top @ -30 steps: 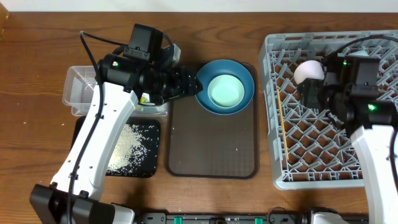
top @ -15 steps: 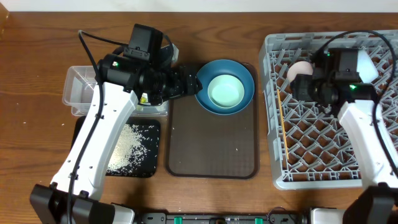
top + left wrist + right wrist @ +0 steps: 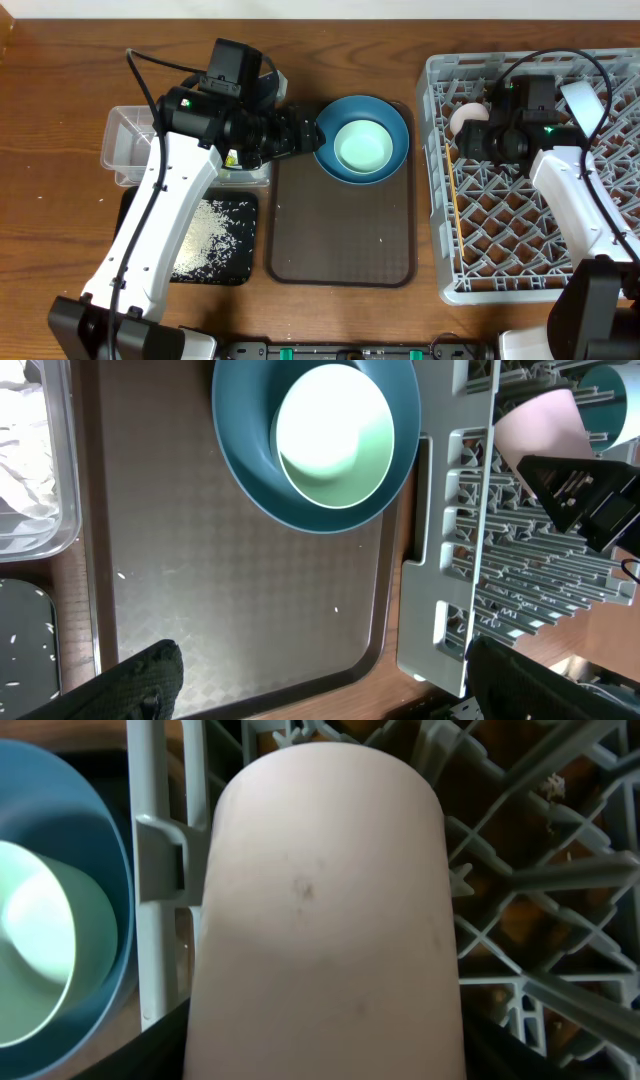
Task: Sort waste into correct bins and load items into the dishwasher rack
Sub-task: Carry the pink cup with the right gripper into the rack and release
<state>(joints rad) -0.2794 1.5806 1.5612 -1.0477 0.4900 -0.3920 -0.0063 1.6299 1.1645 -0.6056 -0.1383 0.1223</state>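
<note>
The pink cup (image 3: 462,118) lies on its side over the far left corner of the dishwasher rack (image 3: 600,270). My right gripper (image 3: 476,130) is opening around it, and the cup (image 3: 320,910) fills the right wrist view between the dark fingers. The mint-green bowl (image 3: 362,145) sits in the dark blue plate (image 3: 393,115) at the far end of the brown serving tray (image 3: 340,235). My left gripper (image 3: 304,133) hovers at the plate's left rim, open and holding nothing (image 3: 335,685). Thin wooden chopsticks (image 3: 453,195) lie along the rack's left wall.
The clear tub (image 3: 122,150) with white paper stands at the left, a yellow-green wrapper (image 3: 232,158) at its near right corner. The black tray (image 3: 235,262) in front of it holds scattered rice (image 3: 205,230). The rack's corner (image 3: 440,590) adjoins the serving tray.
My right arm has carried the pink cup leftward and down, to the rack's far left corner. The left gripper's jaws have widened a little; the left arm has stayed put.
</note>
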